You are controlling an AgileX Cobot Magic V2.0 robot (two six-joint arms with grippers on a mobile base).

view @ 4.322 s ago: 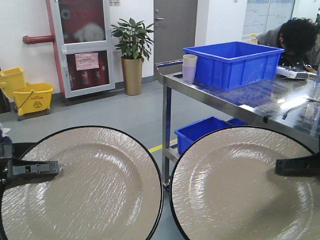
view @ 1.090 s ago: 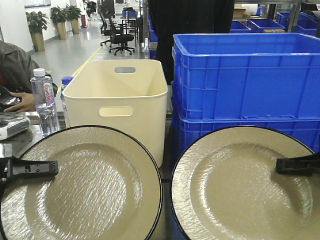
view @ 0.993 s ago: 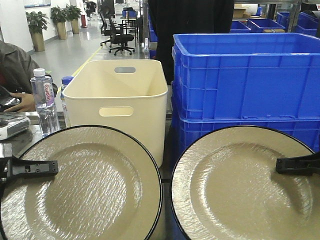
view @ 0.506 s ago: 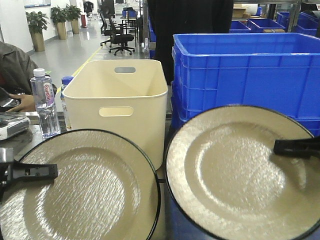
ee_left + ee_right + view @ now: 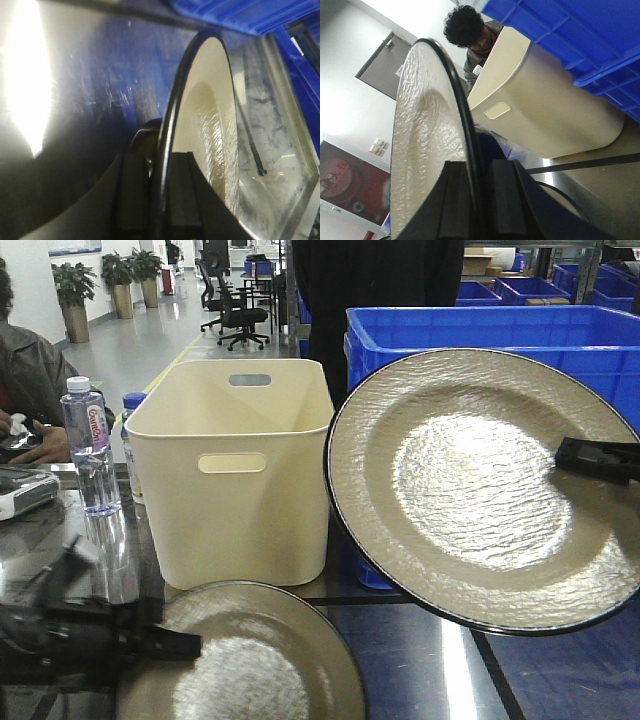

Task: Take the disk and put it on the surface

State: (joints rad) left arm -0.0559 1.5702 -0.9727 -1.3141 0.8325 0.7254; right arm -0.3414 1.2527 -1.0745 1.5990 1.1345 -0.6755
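Note:
Two beige disks with black rims are in view. The left disk (image 5: 260, 665) lies low and tilted over the shiny steel surface (image 5: 420, 660); I cannot tell whether it touches. My left gripper (image 5: 165, 642), blurred and dark, is shut on its rim. In the left wrist view the fingers (image 5: 132, 195) pinch that disk (image 5: 210, 125) edge-on, with my left gripper (image 5: 157, 200) shut. The right disk (image 5: 480, 480) is held high and tilted, face toward the camera, with my right gripper (image 5: 595, 455) shut on its right rim. In the right wrist view my right gripper (image 5: 475, 200) clamps that disk (image 5: 425, 140).
A cream bin (image 5: 235, 465) stands on the surface behind the left disk. Stacked blue crates (image 5: 480, 330) sit behind the right disk. A water bottle (image 5: 85, 445) and a seated person (image 5: 25, 380) are at the left. Black tape lines (image 5: 490, 665) cross the steel.
The left disk has dropped from camera height down toward the tabletop. The right disk has risen and tipped up. Earlier the base faced another room area, then turned to this table.

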